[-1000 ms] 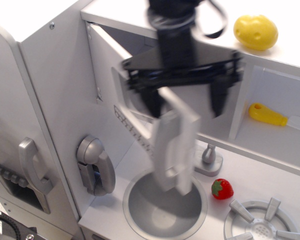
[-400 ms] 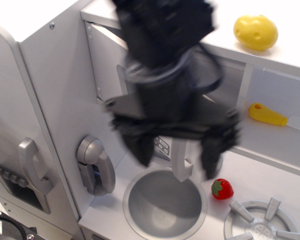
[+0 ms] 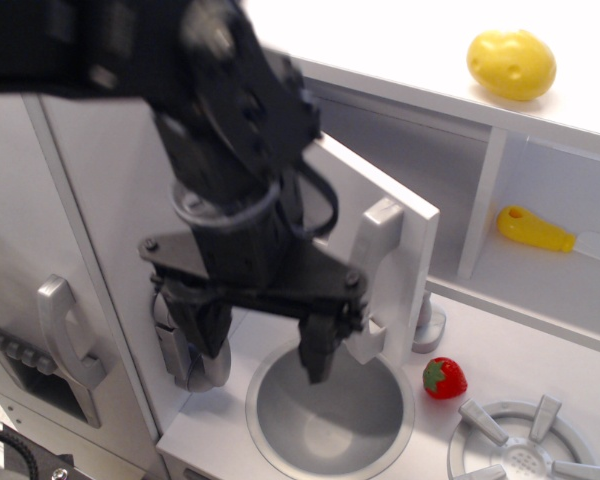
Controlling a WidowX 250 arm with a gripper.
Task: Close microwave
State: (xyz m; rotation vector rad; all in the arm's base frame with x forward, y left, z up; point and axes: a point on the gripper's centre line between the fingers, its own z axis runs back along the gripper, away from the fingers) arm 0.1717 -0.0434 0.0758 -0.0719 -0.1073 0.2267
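Observation:
The microwave (image 3: pixel 460 170) is a white box compartment under the top shelf. Its white door (image 3: pixel 400 245) with a grey vertical bar handle (image 3: pixel 372 260) stands partly open, its free edge swung toward the compartment's front. My black gripper (image 3: pixel 265 345) hangs in front of the door's outer face, left of the handle and above the sink. Its two fingers (image 3: pixel 318 355) are spread and hold nothing. My arm hides the door's window, keypad and hinge side.
A round grey sink (image 3: pixel 330 415) lies below the gripper. A red strawberry (image 3: pixel 445 378) and a stove burner (image 3: pixel 525 445) sit right of it. A yellow lemon-like toy (image 3: pixel 511 63) rests on the top shelf. A yellow-handled utensil (image 3: pixel 536 230) lies in the right cubby. A grey phone (image 3: pixel 175 345) hangs on the left wall.
The arm has swept from the upper middle down and to the left. The door has swung from wide open, edge-on toward the camera, to partly closed.

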